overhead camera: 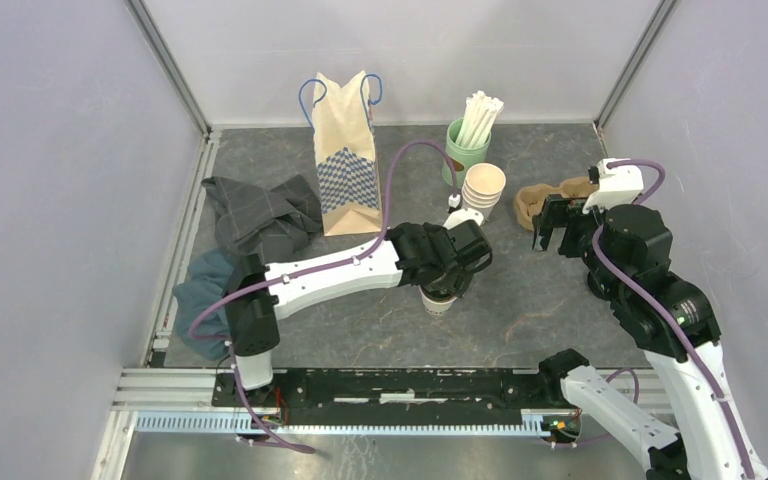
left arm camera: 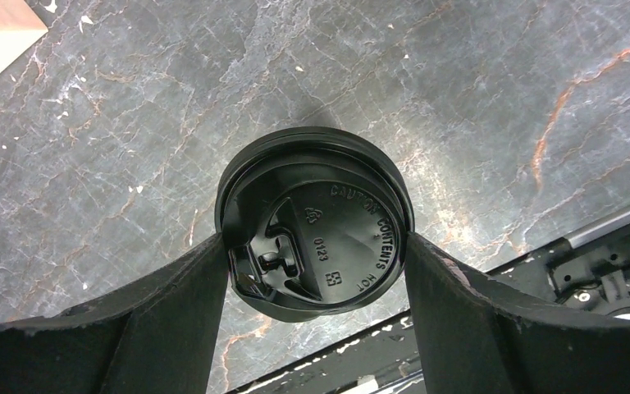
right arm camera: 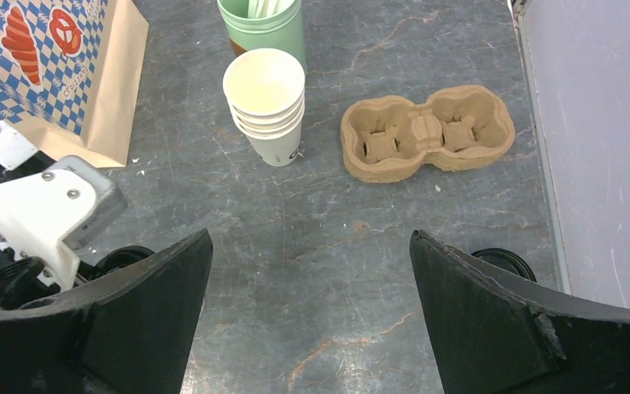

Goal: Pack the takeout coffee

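One takeout coffee (overhead camera: 438, 303), a small white cup with a black lid (left arm camera: 328, 189), stands upright on the dark marble table near its middle. My left gripper (left arm camera: 316, 242) reaches down over it, and both fingers press the sides of the lid, shut on it. My right gripper (overhead camera: 557, 232) hovers to the right, in front of the carrier. In the right wrist view the right gripper (right arm camera: 309, 238) is wide open with only bare table between its fingers. A second black lid (right arm camera: 504, 261) peeks from behind its right finger.
A brown pulp carrier (right arm camera: 426, 131) lies at the right rear. A stack of unlidded white cups (right arm camera: 267, 103) stands by the green cup of straws (overhead camera: 465, 145). A paper bag (overhead camera: 345, 155) stands at the back. Crumpled cloths (overhead camera: 260, 215) lie on the left.
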Robot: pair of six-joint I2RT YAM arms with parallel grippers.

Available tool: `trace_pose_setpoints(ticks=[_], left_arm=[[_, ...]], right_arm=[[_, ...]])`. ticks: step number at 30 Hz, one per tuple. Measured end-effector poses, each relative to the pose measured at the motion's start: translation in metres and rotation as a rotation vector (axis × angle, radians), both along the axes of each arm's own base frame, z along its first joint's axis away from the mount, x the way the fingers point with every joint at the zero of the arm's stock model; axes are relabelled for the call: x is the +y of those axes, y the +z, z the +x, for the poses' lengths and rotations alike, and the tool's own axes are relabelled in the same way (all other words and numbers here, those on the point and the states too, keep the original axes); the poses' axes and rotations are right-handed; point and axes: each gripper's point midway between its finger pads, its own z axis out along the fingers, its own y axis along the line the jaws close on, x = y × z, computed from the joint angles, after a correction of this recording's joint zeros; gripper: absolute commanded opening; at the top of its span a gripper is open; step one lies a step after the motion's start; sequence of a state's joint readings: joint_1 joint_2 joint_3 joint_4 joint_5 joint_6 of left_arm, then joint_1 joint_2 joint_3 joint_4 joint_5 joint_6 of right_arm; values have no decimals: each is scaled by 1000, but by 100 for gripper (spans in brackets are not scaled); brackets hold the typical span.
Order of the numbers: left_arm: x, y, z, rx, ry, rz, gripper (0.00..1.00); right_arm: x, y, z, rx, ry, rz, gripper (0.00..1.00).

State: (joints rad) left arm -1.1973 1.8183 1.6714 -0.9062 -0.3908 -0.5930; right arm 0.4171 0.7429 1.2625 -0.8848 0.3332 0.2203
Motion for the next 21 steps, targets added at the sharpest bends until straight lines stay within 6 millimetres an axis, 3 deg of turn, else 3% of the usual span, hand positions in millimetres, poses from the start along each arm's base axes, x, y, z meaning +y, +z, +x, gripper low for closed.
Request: trace_pose_setpoints(ticks=[21], left_arm=[[-6, -12, -1, 21, -40, 35, 80]], right_arm=[[3, -9, 0, 16, 18, 0, 98]])
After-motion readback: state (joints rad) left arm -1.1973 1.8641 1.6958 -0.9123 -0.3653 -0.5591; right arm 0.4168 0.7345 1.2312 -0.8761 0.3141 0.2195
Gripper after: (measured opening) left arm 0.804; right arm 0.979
